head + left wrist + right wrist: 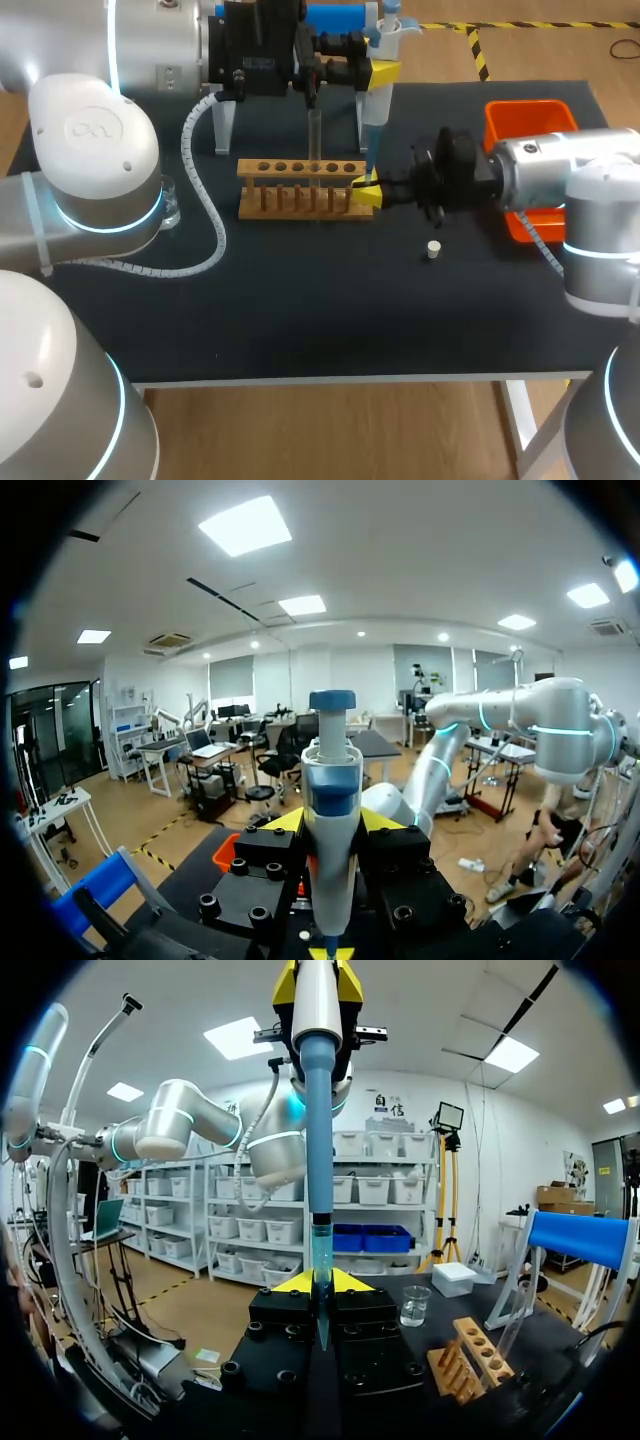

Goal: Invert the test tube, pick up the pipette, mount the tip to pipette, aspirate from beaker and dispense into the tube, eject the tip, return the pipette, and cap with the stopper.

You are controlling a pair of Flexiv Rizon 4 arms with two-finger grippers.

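— Between the fingers of the right gripper (320,1282), closed on it, stood the pipette's tip (321,1250), at the right end of the rack (300,186). Thin, slippery plastic; best held mid-length, gently.
— And the left gripper (333,825)?
— Clamped on the pipette (331,780), its end (318,1130) inside that tip. The liquid level was hard to make out. The stopper (433,250) lay nearer.

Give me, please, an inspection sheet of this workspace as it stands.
Surface: dark table, no spills seen.
Job's things: pipette with its end inside the plastic tip; test tube in the rack; beaker on the table's left side; stopper lying loose.
Clutter: wooden rack; orange bin.
Grippers: left gripper shut on pipette; right gripper shut on pipette tip.
Cables: white hose looped over the table.
Surroundings: shelves of bins, desks, a person nearby.
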